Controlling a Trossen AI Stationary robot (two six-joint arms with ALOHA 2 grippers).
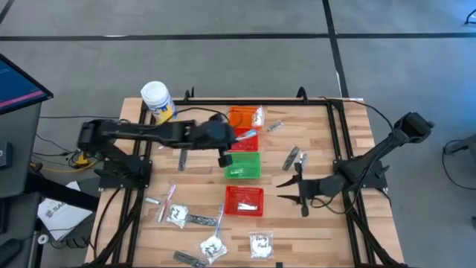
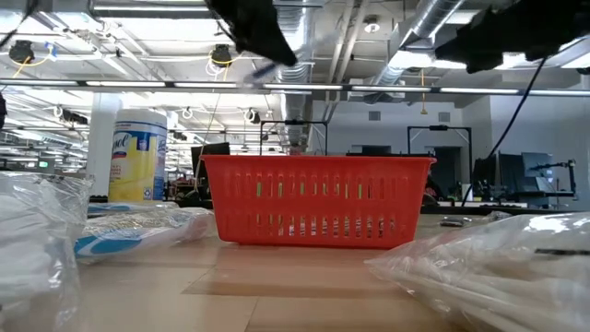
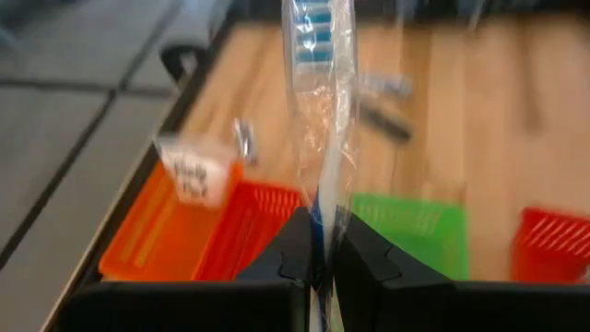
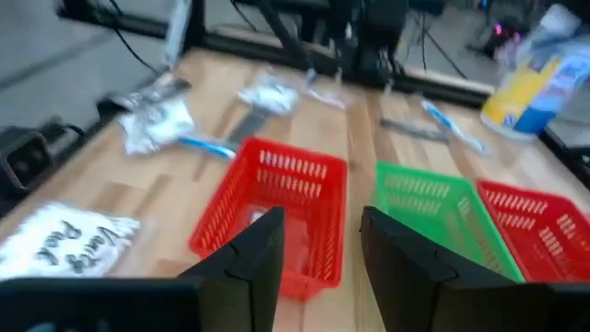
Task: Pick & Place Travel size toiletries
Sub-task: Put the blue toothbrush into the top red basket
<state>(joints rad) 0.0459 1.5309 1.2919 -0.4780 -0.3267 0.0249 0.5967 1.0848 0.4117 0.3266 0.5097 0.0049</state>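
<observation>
I read the left gripper (image 3: 320, 263) as clamped on a wrapped toothbrush (image 3: 322, 83), which stands up from between its fingers. Beyond this gripper sit the orange basket (image 3: 152, 242), a red basket (image 3: 247, 221) and the green basket (image 3: 410, 231). The right gripper (image 4: 316, 249) holds nothing, its fingers apart, with another red basket (image 4: 277, 198) just ahead of them. More toiletries, such as a clear sachet (image 4: 64, 238), lie on the table (image 1: 357, 223) beside that gripper.
</observation>
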